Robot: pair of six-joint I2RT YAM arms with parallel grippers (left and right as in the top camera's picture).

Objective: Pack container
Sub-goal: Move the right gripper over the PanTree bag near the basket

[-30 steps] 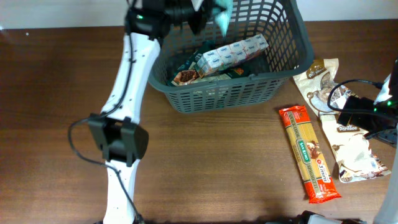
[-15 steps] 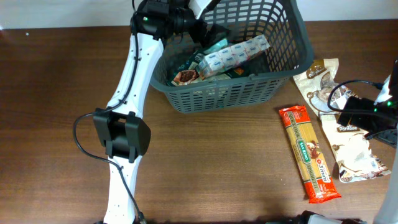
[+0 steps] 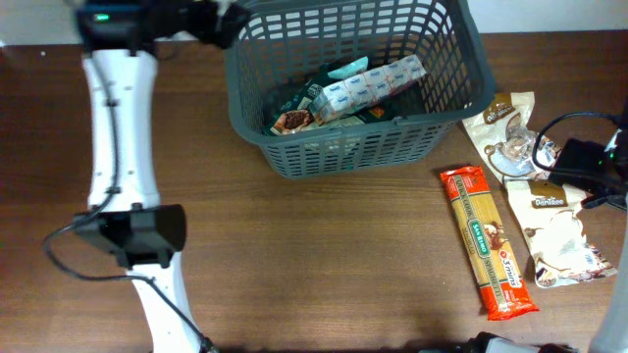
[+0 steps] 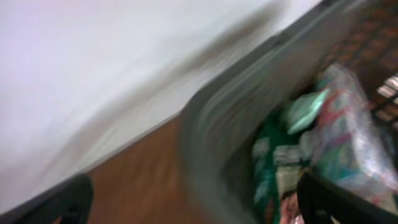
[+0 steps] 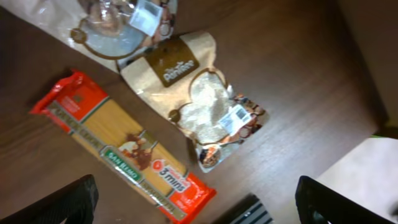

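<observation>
The container (image 3: 353, 149) sat on the tabletop (image 3: 324, 255) just to the right of the left fingers (image 4: 59, 202). Its thick rim crossed the blurred left wrist view. A second before, those fingers had been clamped on a teal packet above the container. Now they stood wide and empty, drawn back outside its left rim. The teal packet (image 3: 345, 70) lay inside, against the blue-and-white multipack (image 3: 371, 82) and the darker packets beneath. By my reading, 1 more item was packed and that arm was free.

3 items stayed outside, all close to the right fingers (image 5: 68, 202), which were spread wide, held nothing and had not changed over that second. The red-ended spaghetti packet (image 5: 127, 149) lay to one side of them. A beige pouch (image 5: 199, 106) lay just beside it. A 2nd beige pouch (image 5: 112, 31) touched or overlapped the 1st on the side toward the container.

Bare tabletop lay open in front of the container, giving the left fingers plenty of room. The right fingers had less room: the tabletop's edge ran close past the 1st pouch, and a black cable (image 3: 535, 137) looped over the 2nd, a likely snag.
</observation>
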